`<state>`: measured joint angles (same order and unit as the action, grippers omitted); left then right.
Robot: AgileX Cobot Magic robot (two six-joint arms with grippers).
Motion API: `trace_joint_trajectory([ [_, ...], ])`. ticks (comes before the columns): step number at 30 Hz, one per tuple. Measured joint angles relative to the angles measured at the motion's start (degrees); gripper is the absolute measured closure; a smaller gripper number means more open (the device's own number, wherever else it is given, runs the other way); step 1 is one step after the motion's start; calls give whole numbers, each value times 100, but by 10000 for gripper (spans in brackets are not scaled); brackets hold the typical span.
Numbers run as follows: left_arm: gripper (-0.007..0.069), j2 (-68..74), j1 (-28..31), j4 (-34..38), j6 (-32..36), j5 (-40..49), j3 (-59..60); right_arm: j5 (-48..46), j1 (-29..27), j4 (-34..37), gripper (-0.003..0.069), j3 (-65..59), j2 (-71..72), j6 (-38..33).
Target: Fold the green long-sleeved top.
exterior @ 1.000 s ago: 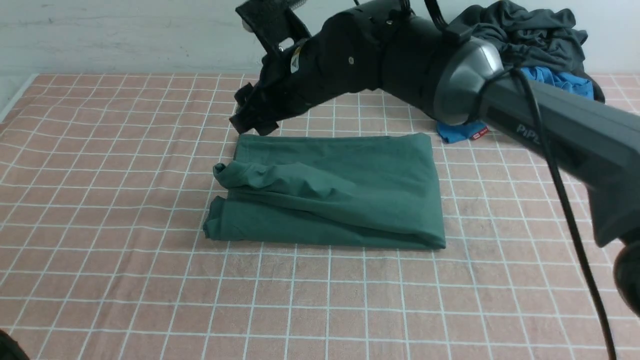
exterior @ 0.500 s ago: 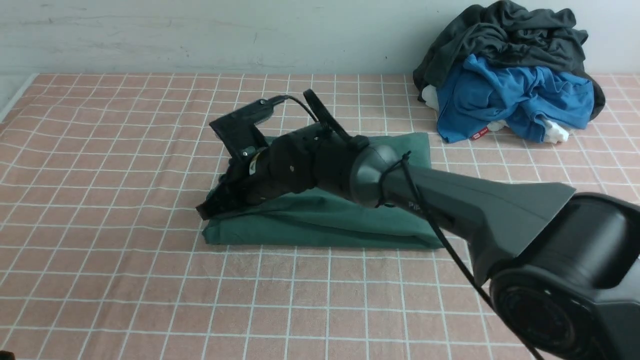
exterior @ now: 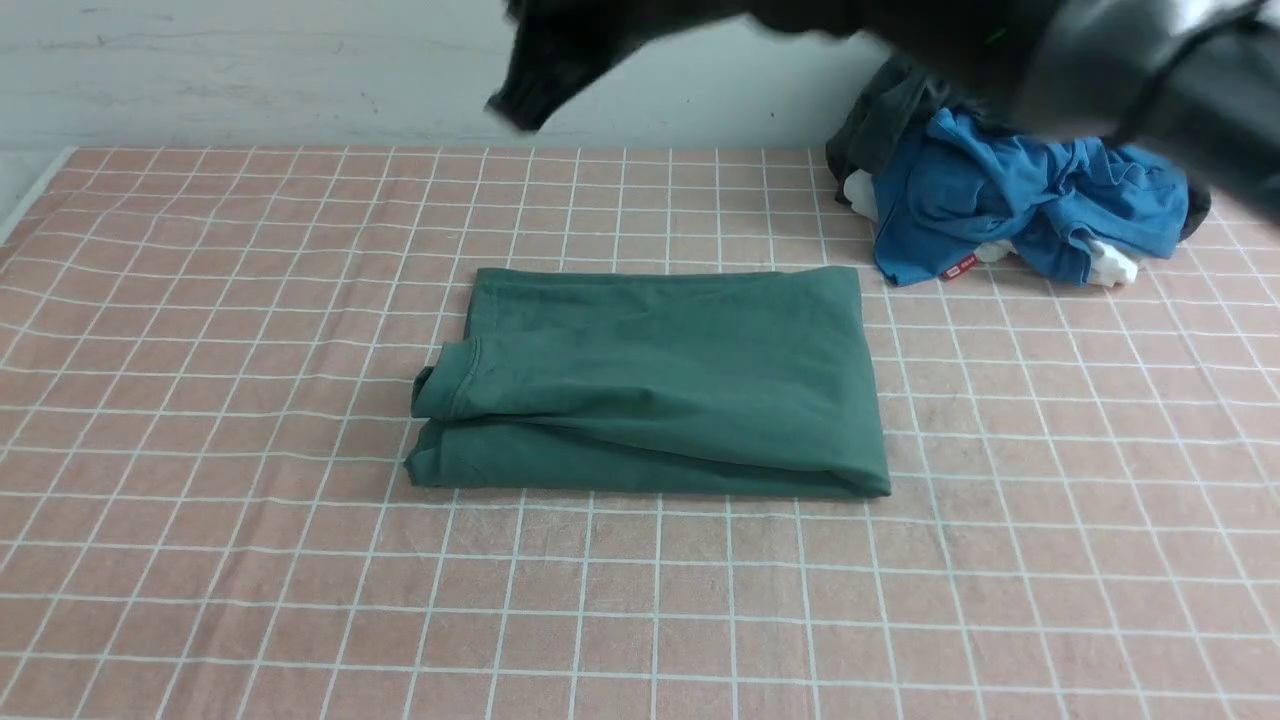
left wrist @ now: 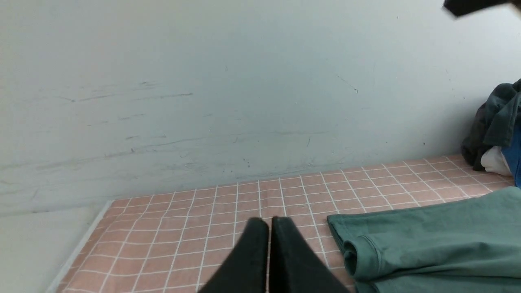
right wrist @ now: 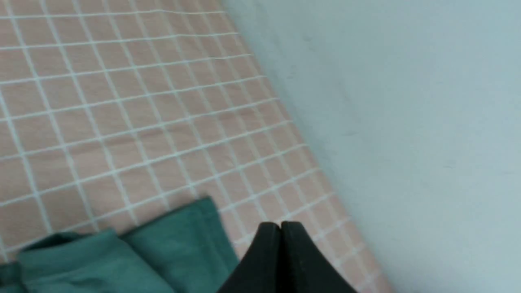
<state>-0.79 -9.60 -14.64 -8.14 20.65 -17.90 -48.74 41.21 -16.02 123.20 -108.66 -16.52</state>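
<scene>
The green long-sleeved top (exterior: 655, 385) lies folded into a rectangle in the middle of the table, with a ribbed cuff showing at its left edge (exterior: 450, 385). It also shows in the left wrist view (left wrist: 427, 240) and the right wrist view (right wrist: 122, 256). My right gripper (exterior: 515, 105) is blurred, high above the table's far side, shut and empty; its closed tips show in the right wrist view (right wrist: 281, 226). My left gripper (left wrist: 269, 221) is shut and empty, to the left of the top; it is out of the front view.
A pile of clothes stands at the back right: a bright blue garment (exterior: 1010, 205) under a dark charcoal-grey one (exterior: 885, 120). A pale wall (exterior: 300, 70) runs behind the pink checked tablecloth (exterior: 640, 600). The table's left edge (exterior: 30, 195) shows.
My right arm pressed down on the top's left side half a second ago, then lifted up and away. The sleeve bulge is now flatter and the cuff lies at the left edge.
</scene>
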Motion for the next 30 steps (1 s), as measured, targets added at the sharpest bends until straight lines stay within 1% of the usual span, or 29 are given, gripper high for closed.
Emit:
trace_joint_trajectory([
  [4, 628, 0, 0, -25, 6, -249, 210, -110, -183, -42, 672, 14, 1092, 214],
  [7, 628, 0, 0, -285, 31, -782, 467, -247, -312, -35, 672, -71, 2251, 754],
  [8, 628, 0, -14, -434, 42, -988, 549, -372, -348, -35, 672, -284, 2647, 991],
  [10, 628, 0, -28, -566, 42, -1139, 575, -626, -374, -44, 672, -715, 3165, 1170],
  [12, 628, 0, -46, -694, 42, -1232, 577, -975, -392, -74, 672, -1546, 3883, 1279],
  [14, 628, 0, -57, -740, 42, -1232, 579, -1052, -396, -74, 672, -2683, 4553, 1368],
  [15, 628, 0, -61, -750, 42, -1232, 585, -1002, -396, -74, 672, -3073, 4756, 1416],
  [17, 628, 0, -68, -754, 42, -1232, 585, -502, -400, -68, 672, -4786, 5490, 1736],
  [18, 628, 0, -68, -754, 42, -1232, 585, -434, -400, -68, 672, -4786, 5558, 1736],
  [19, 628, 0, -68, -761, 48, -1232, 585, 379, -400, -63, 672, -6117, 6078, 2170],
  [22, 628, 0, -68, -761, 48, -1232, 585, 1845, -400, -95, 672, -7981, 6754, 2879],
  [24, 628, 0, -68, -768, 48, -1232, 585, 3287, -404, -112, 672, -9358, 6994, 3329],
  [29, 628, 0, -68, -768, 48, -1232, 585, 5978, -404, -207, 672, -11457, 6909, 3603],
  [30, 628, 0, -68, -768, 48, -1232, 585, 6078, -404, -207, 672, -11517, 6907, 3608],
])
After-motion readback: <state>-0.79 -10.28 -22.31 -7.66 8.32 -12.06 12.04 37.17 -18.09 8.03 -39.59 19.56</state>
